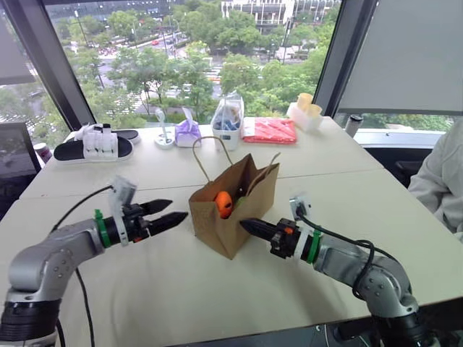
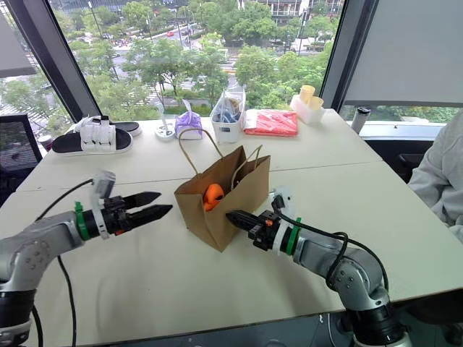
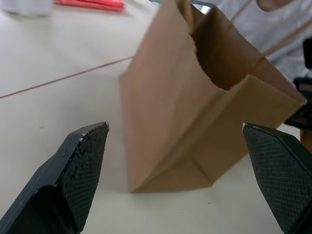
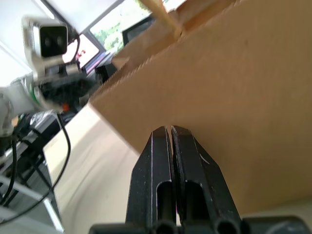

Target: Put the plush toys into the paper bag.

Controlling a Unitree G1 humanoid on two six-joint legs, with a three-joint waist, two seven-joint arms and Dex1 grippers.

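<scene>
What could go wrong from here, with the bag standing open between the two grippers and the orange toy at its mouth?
1. The orange plush toy sits high at the mouth of the paper bag, not deep inside; a knock might spill it.
2. The right gripper, shut, points at the bag's side wall; a push could tip the light bag.
3. The left gripper is open beside the bag, and the loop handles stand tall, so a reaching finger could snag one.

My right gripper (image 4: 171, 129) has its 2 black fingers pressed together, nothing between them, tips just short of the brown side wall of the paper bag (image 4: 243, 87). One tan handle strip rises at the bag's rim. Beyond the bag's corner, my left gripper (image 4: 73, 87) hangs over the pale table (image 4: 92, 170).
</scene>
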